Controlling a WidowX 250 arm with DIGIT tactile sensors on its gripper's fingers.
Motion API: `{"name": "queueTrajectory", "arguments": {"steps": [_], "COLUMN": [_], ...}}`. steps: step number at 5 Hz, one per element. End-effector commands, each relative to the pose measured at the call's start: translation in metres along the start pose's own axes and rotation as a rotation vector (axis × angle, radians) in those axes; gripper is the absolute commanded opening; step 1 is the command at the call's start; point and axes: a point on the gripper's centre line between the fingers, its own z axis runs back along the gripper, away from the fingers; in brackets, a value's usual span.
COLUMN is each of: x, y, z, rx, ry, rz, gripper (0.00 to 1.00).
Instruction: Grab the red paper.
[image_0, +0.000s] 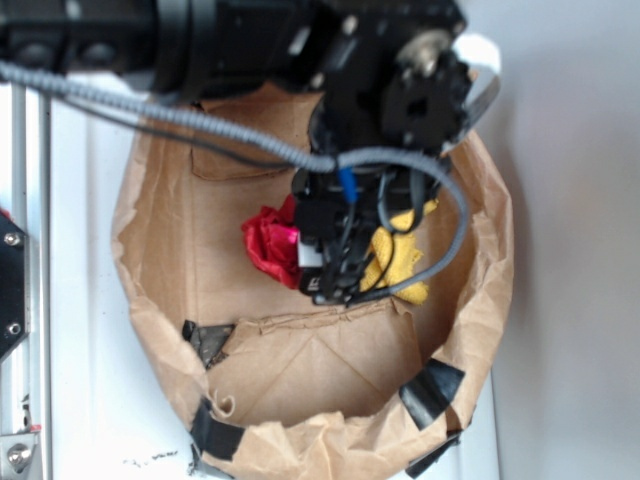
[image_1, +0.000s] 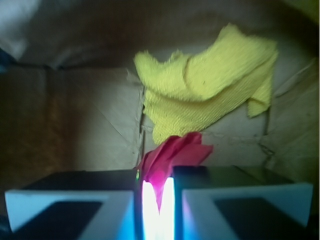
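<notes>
Red paper (image_1: 170, 155) sits pinched between the two jaws of my tool (image_1: 158, 200); in the wrist view its crumpled folds rise out of the narrow slot between the jaw blocks and fan out just beyond their tips. The jaws stand pressed close together on it, with only a thin bright gap left between them.

Beyond the paper, farther from my tool and a little to the right in the wrist view, lies the yellow cloth (image_1: 210, 95), woven, rumpled and spread flat on the brown floor of the bag. From that view I cannot tell whether cloth and paper touch.

In the exterior view my tool (image_0: 330, 270) hangs inside the open brown bag (image_0: 150, 230), whose rolled rim surrounds it on all sides. The red paper (image_0: 270, 245) shows at one side of the tool, the cloth (image_0: 395, 255) at the other, both partly hidden by the tool body. A grey cable (image_0: 200, 125) crosses above the bag to my arm. Black tape (image_0: 432, 392) patches the near rim. The bag stands on a white tabletop (image_0: 85, 300).
</notes>
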Motion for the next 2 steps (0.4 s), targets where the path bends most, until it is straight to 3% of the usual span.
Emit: {"name": "queueTrajectory", "arguments": {"steps": [1, 2], "x": [-0.0016, -0.0066], "y": [0.0014, 0.0006], "z": [0.0647, 0.0662], "rx": [0.038, 0.161], "ry": [-0.093, -0.134], "rz": [0.032, 0.093], "gripper": [0.00, 0.00]}}
